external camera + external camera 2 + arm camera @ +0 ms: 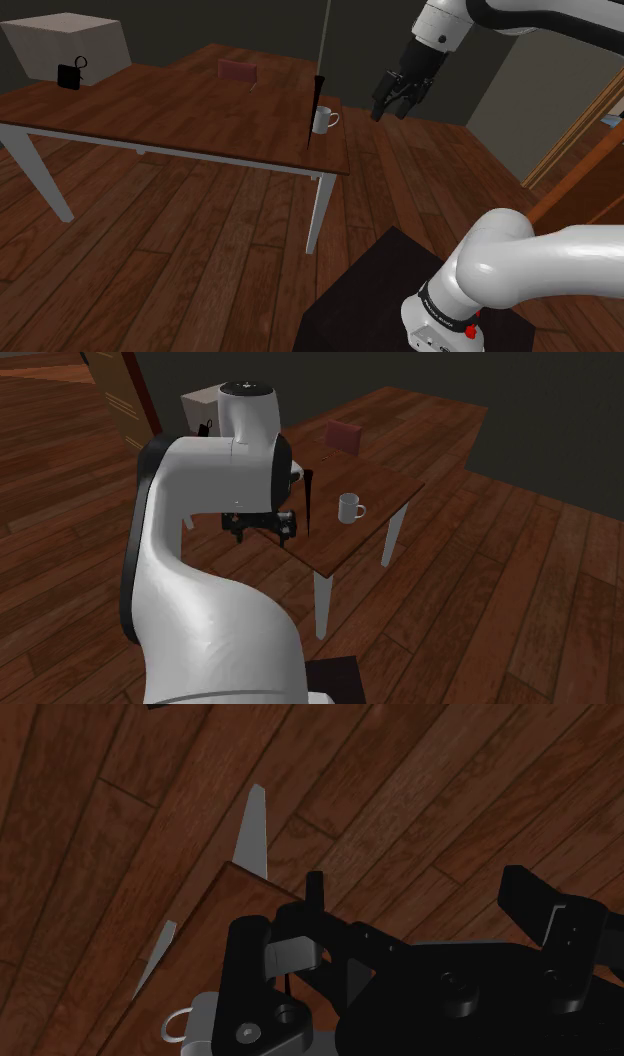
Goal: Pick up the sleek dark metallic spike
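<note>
- The brown wooden table with white legs point(150, 110) carries the target near its corner closest to the stand, so the arm probably does best coming in over that corner rather than across the tabletop.
- The all-black two-finger gripper point(393, 108) hangs in the air off the table's edge, at the shoulder view's right of the target. Its fingers are spread and hold nothing. In the wrist view the gripper point(390, 909) looks down past the table corner point(230, 904) to the floor.
- The slim dark spike point(314, 112) stands roughly upright on the tabletop. Judging by this, the approach step is in hand: the gripper should line up level with the shaft, straddle it about midway and close squarely, since a tall thin thing likely tips at a nudge.
- The beige box-like block point(70, 35) stands behind the far end, well apart.
- The flat reddish-brown box point(238, 70) lies at the far edge, out of the path.
- The white mug with a handle point(322, 121) sits just beside the spike and is the main obstacle; a finger could knock it.
- The small black looped object point(68, 74) sits at the far end.
</note>
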